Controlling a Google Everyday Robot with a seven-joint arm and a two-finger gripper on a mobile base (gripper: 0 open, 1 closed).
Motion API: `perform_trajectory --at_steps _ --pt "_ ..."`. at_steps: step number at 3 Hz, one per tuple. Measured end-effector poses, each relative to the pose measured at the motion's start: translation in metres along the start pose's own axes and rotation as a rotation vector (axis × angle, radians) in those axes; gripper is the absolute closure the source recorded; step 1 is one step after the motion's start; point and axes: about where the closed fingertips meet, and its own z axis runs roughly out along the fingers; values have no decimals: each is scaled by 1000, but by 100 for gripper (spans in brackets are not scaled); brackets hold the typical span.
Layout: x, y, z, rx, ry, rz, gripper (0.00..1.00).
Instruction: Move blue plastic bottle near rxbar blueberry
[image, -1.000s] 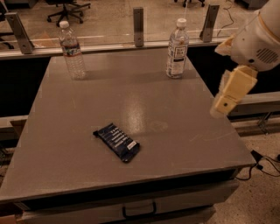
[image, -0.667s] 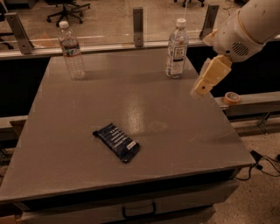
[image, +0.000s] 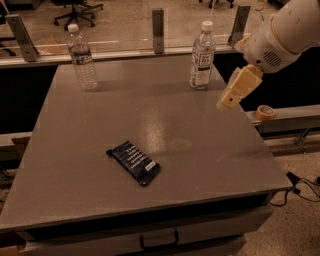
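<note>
The blue plastic bottle (image: 202, 56) stands upright near the table's far right edge, clear with a white cap and a dark-blue-and-white label. The rxbar blueberry (image: 134, 162), a flat navy wrapper with white text, lies at an angle on the table's front centre. My gripper (image: 231, 99) hangs above the table's right edge, to the right of the bottle and a little nearer than it, apart from it and holding nothing.
A slimmer clear bottle (image: 83, 60) with a thin reddish label stands at the far left of the grey table (image: 165, 115). A glass barrier with metal posts (image: 158, 24) runs behind the table. A tape roll (image: 265, 111) sits on a ledge at the right.
My gripper has moved left and farther back from beyond the table's right edge to a spot closer to the blue plastic bottle. Both bottles and the bar have not moved.
</note>
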Motion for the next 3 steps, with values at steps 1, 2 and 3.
perform_trajectory --at_steps 1,2,3 --pt "17 -34 13 79 -30 55 0" --pt "23 -66 35 116 -107 109 0" --pt "15 -93 62 118 -205 172 0"
